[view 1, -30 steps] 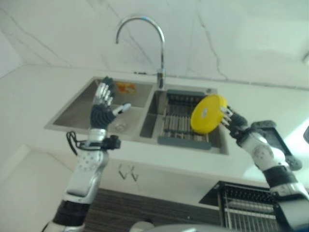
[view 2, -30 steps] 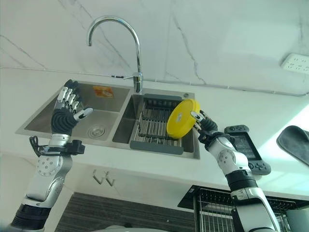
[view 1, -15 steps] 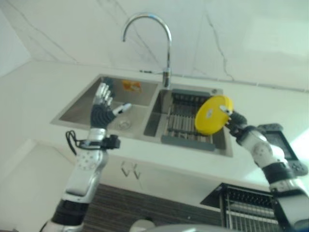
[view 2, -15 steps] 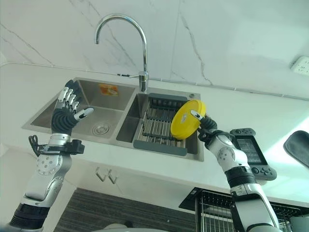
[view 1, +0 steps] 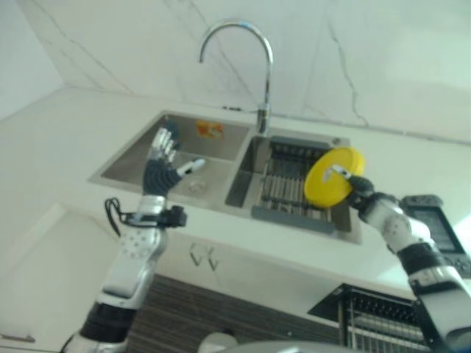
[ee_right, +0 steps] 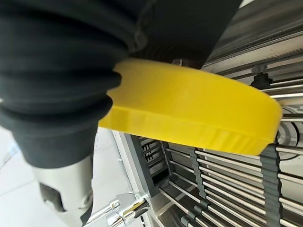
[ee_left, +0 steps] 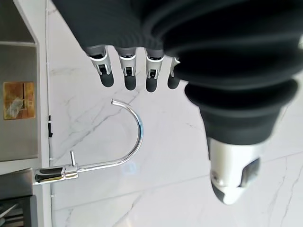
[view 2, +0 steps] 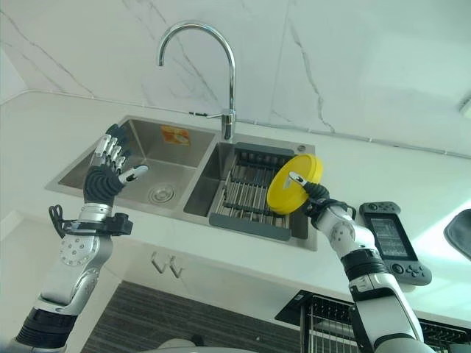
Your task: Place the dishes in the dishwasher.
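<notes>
A round yellow plate [view 2: 294,184] stands tipped on edge just right of centre frame, in the right-hand basin of a steel double sink [view 2: 140,158], the robot's right hand [view 2: 316,201] open around its rim, not yet gripping, thumb across the face and fingers behind. It looks stiff, light and smooth, likely plastic: little risk of breaking, more of slipping, so a grip at the rim with the thumb well over the lip seems the safest hold.

Beneath the plate a grey drying rack [view 2: 248,198] with metal bars fills the basin. A tall curved tap [view 2: 213,66] rises behind the divider, upper centre. The left basin holds a drain and a small orange item [view 2: 175,134] at its back wall. At left of frame the left hand [view 2: 109,170] is raised with fingers spread and empty.

A game controller [view 2: 393,241] lies on the white counter, right of frame. At the lower right edge, below the counter, the wire basket of the dishwasher [view 2: 331,323] stands pulled out; the counter's front edge lies between plate and basket.
</notes>
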